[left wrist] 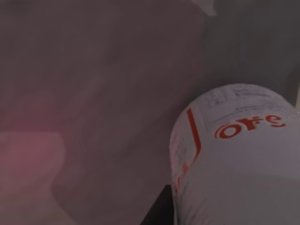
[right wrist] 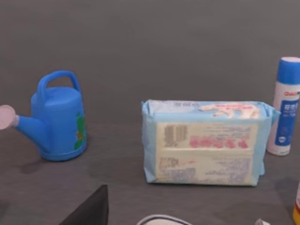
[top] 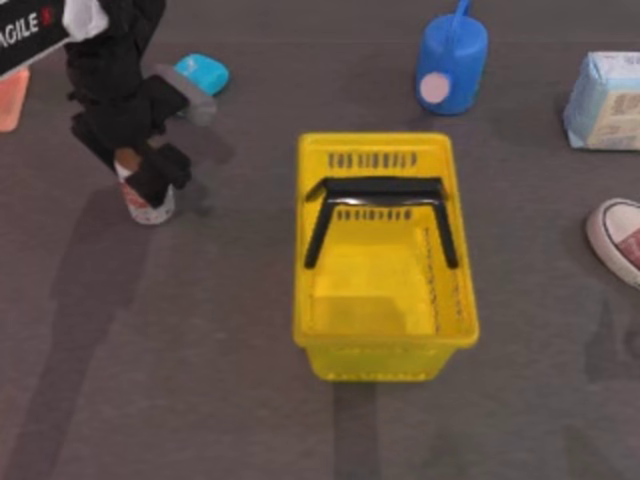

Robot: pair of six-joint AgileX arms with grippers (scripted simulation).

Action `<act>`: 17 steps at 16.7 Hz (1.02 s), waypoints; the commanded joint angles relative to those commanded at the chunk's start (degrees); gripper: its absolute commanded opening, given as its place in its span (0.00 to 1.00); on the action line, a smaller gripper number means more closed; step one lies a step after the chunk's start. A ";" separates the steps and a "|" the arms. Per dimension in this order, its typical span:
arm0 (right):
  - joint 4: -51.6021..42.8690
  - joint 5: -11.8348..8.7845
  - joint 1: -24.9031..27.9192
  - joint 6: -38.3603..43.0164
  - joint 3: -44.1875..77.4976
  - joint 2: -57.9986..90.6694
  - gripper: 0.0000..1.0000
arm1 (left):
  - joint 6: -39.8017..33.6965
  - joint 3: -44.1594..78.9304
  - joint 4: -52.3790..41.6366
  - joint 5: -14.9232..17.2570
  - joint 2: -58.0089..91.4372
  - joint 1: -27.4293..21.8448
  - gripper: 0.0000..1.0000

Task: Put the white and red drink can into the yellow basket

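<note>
The left gripper [top: 150, 185] is down over the white and red drink can [top: 148, 205] at the table's left side, its dark fingers [top: 160, 170] set on either side of the can's upper part and apparently pinching it. The can stands upright on the table [top: 200, 400], well apart from the yellow basket [top: 384, 340]. Its body is white with red lettering and a red stripe, seen very close in the left wrist view [left wrist: 234, 154], and small red marks show near its base from above.

The basket sits at the middle of the table, bright yellow with slotted walls, its black handle [top: 380, 190] folded across the far half of the opening.

The table is a dull dark grey, with long shadows. A turquoise object [top: 202, 72] lies behind the left arm. Further right stand a blue watering can [top: 452, 62] with a pale round spot, a pale blue packet [right wrist: 206, 143] and a white sneaker [top: 615, 240] at the right edge. A blue and white glue stick [right wrist: 285, 105] stands beside the packet in the right wrist view.

The left arm reaches down from the upper left corner. The right gripper is out of the top view.
</note>
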 joint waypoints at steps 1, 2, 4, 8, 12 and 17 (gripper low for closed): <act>0.00 0.00 0.00 0.00 0.00 0.00 1.00 | 0.07 -0.02 0.00 0.00 -0.09 -0.02 0.00; 0.00 0.00 0.00 0.00 0.00 0.00 1.00 | 0.07 -0.02 0.00 0.00 -0.09 -0.02 0.00; 0.00 0.00 0.00 0.00 0.00 0.00 1.00 | -0.47 -0.58 1.74 1.34 -0.23 -0.19 0.00; 0.00 0.00 0.00 0.00 0.00 0.00 1.00 | -3.71 -3.99 12.08 8.91 -1.50 -0.98 0.00; 0.00 0.00 0.00 0.00 0.00 0.00 1.00 | -9.22 -10.06 30.25 21.32 -3.90 -2.22 0.00; 0.00 0.00 0.00 0.00 0.00 0.00 1.00 | -18.11 -20.58 59.74 40.10 -7.99 -4.08 0.00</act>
